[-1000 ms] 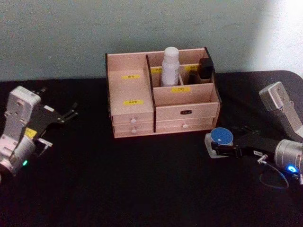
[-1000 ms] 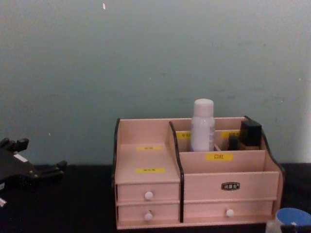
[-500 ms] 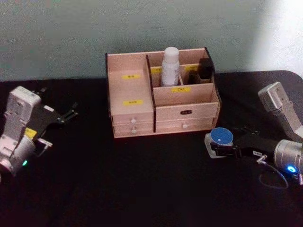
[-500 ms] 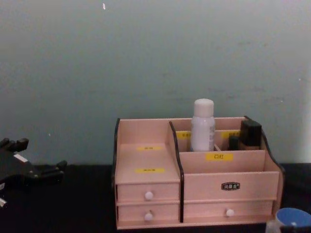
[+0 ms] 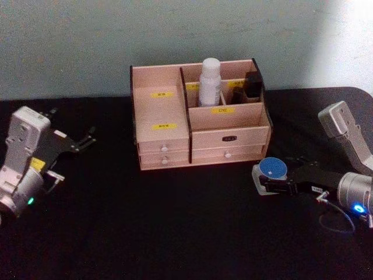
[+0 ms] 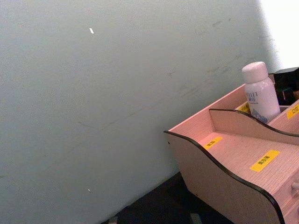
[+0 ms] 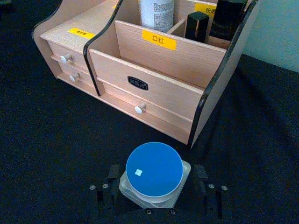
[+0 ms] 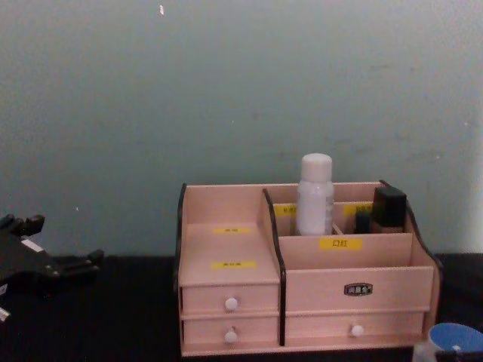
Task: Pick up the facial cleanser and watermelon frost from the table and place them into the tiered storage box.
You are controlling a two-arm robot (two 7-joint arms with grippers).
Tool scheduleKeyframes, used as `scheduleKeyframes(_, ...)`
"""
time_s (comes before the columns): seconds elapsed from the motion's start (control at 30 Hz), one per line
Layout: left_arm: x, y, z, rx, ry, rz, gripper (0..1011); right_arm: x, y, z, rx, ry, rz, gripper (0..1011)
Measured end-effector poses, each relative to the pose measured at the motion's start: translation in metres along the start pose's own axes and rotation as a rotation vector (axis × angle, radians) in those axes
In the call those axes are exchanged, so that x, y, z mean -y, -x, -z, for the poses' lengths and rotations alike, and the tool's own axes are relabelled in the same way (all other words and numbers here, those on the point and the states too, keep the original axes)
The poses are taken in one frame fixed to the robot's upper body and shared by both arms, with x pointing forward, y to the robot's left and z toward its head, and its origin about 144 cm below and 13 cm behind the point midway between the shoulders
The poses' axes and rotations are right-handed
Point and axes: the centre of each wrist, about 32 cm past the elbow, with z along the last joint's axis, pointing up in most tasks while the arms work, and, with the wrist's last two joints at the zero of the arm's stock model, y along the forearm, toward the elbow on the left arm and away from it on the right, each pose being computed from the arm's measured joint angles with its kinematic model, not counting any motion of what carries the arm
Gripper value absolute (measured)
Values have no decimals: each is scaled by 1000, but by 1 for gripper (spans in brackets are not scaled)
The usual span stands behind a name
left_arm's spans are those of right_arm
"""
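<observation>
A blue-lidded jar [image 5: 273,169] sits between the open jaws of the right end effector [image 7: 155,185] on the counter [image 5: 175,221], near the right corner of the storage box [image 5: 169,116]; it is cut off in the chest view. A white bottle [image 5: 210,81] is stood in a rear compartment. The left end effector [image 8: 54,243] is held open, far left.

Right pincer [image 5: 267,181] open around blue-lidded jar [image 5: 273,168]; left pincer [image 5: 88,137] spread, parked.

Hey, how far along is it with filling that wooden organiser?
Done: the white bottle stands in a rear compartment of the tiered storage box. Under way: the right gripper is open around the blue-lidded jar in front of the box's right end. Remaining: getting that jar into the box. The left gripper sits open, far left.
</observation>
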Motion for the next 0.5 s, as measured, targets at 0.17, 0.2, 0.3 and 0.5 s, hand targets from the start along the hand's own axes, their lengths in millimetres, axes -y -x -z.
scheduleKeyframes(0.17,0,0,0,0,0,0,1001,0,0,0,0,0,0,1003)
scheduleKeyframes(0.2,0,0,0,0,0,0,1001,0,0,0,0,0,0,1002)
scheduleKeyframes(0.3,0,0,0,0,0,0,1001,0,0,0,0,0,0,1003)
scheduleKeyframes(0.5,0,0,0,0,0,0,1001,0,0,0,0,-1,0,901)
